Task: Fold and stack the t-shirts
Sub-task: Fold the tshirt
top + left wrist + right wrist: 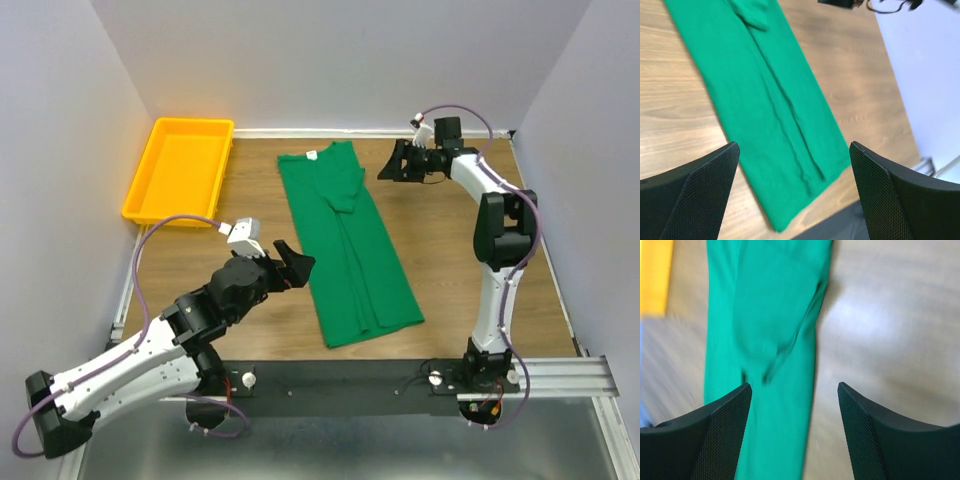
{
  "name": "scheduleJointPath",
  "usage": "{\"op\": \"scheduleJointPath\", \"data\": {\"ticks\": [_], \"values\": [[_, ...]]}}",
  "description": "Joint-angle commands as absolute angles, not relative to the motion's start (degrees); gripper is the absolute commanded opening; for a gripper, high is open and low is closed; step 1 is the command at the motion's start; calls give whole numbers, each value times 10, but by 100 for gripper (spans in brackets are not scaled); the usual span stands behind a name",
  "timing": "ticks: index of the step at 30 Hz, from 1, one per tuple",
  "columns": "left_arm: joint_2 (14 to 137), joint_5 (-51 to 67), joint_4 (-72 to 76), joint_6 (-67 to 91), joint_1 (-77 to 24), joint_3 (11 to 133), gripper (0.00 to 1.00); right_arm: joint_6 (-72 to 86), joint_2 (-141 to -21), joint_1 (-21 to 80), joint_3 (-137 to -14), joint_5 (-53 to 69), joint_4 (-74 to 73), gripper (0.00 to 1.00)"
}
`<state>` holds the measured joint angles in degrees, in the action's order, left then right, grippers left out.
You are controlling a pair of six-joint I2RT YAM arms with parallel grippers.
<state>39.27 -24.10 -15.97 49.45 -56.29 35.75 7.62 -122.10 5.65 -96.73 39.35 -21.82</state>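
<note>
Green t-shirt (pixel 348 250) lies on the table (pixel 450 250) as a long strip, far to near, open left gripper (pixel 296 261) beside its near half, open right gripper (pixel 390 165) beside its collar end.

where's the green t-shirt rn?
Top view: green t-shirt lies as a long folded strip at centre of the table, right of the yellow tray, collar at the far end.
</note>
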Motion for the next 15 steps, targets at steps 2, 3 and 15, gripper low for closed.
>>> {"op": "scheduleJointPath", "data": {"ticks": [2, 3, 15], "values": [[412, -197, -116, 531, -522, 334, 97, 247, -1326, 64, -1093, 354, -199, 76], [428, -195, -112, 533, -521, 341, 97, 250, -1338, 64, -1119, 354, -194, 76], [498, -174, -141, 512, -504, 397, 96, 302, -1504, 70, -1241, 418, -150, 62]]}}
